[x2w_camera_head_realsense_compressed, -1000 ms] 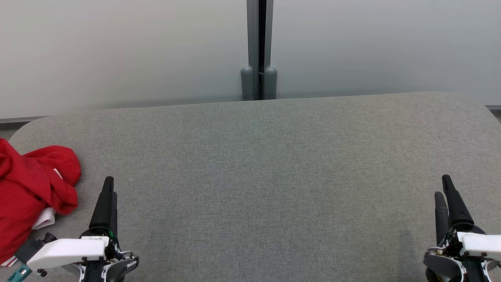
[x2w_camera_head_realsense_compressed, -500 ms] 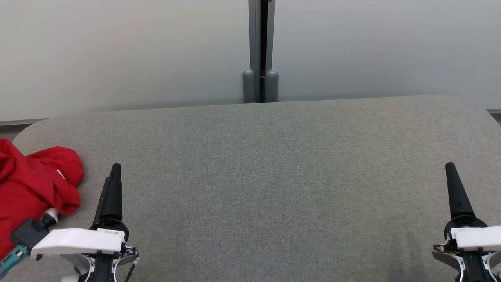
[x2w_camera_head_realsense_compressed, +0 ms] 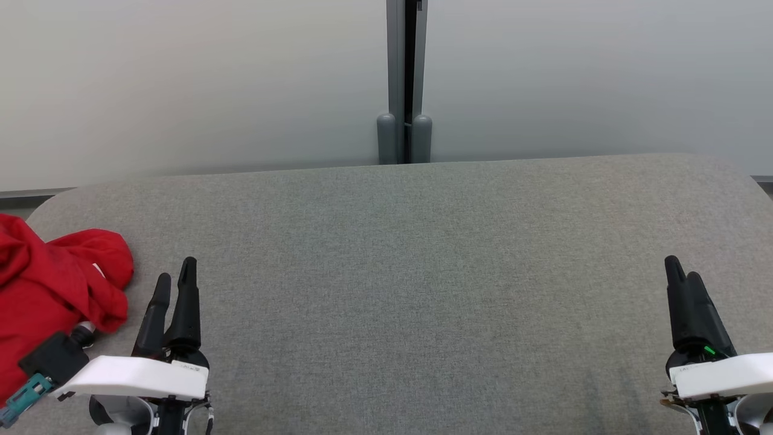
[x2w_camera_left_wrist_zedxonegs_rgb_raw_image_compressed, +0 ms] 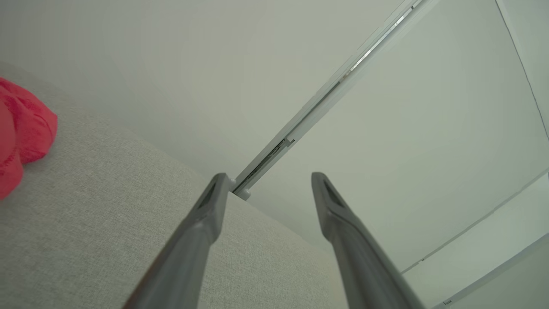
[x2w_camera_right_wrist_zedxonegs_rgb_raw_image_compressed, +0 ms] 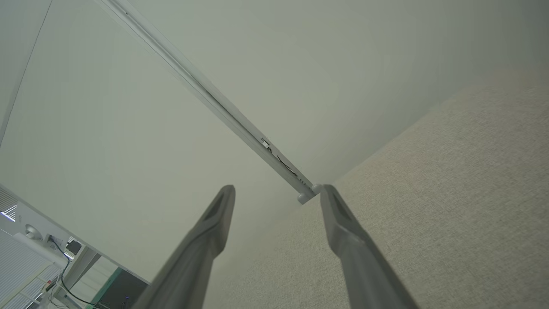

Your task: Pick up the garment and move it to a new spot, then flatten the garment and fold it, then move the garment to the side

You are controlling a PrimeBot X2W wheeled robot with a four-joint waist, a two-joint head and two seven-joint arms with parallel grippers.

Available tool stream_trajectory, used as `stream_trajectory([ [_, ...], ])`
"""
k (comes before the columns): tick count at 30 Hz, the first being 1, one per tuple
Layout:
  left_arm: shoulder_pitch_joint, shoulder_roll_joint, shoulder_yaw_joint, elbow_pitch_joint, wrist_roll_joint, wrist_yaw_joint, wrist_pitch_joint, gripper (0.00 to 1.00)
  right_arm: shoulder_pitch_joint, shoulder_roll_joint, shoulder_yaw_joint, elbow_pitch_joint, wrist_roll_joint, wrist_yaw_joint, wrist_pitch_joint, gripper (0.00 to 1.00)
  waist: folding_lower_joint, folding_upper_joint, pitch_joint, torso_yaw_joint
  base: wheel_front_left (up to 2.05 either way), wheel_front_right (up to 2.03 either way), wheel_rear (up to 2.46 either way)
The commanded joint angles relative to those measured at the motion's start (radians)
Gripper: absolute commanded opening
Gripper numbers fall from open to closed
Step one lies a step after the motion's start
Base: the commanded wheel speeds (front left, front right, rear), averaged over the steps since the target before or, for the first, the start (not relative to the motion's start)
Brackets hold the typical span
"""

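Pickup stage: left gripper and right gripper gape empty over the desk, so the left must reach the crumpled red garment beside it.

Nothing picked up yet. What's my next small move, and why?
Probably swing the left hand toward the red garment, crumpled at the left edge of the table. That hand is open, empty and right beside it; the right hand is across the table.
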Motion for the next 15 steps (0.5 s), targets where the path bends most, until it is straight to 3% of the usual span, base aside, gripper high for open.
stream_trajectory([
  [1,-0.007,0.014,-0.001,-0.016,0.05,0.004,-0.012,1.0,0.002,-0.017,0.004,-0.019,-0.053,0.0,-0.002,1.0,0.0,0.0,-0.002,0.001,0.0,0.0,0.0],
  [15,0.033,0.037,-0.016,-0.009,0.261,0.019,-0.052,1.0,0.034,-0.021,0.036,-0.009,-0.223,0.0,-0.024,1.0,0.0,0.0,-0.016,0.006,0.0,0.0,0.0],
])
